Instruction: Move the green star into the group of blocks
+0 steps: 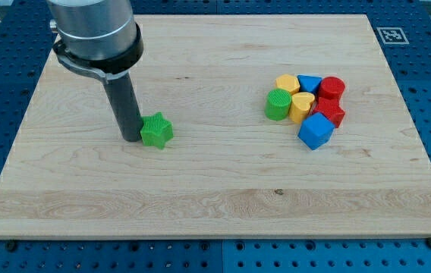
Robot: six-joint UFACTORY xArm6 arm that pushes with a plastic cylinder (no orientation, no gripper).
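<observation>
Green star (pixel 156 130) left of centre on wooden board (pixel 215 189), touching my tip (pixel 131 139) on its left side. No jaws, just a bare rod. Group of blocks (pixel 306 106) well apart, toward the view's right. Probably light, rigid, prone to spinning; best pushed squarely through the middle.

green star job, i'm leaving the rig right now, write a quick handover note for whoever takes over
Tip: my tip is down on the board, right against the view's left side of the green star.
Green star: alone in the view's left half, well apart from the group.
Group: at the view's right, a green cylinder, yellow block, yellow heart, blue block at top, red cylinder, red block, and blue cube, packed together.
Done: tip lined up behind the star.
Left: probably push the star toward the view's right until it joins the group.
</observation>
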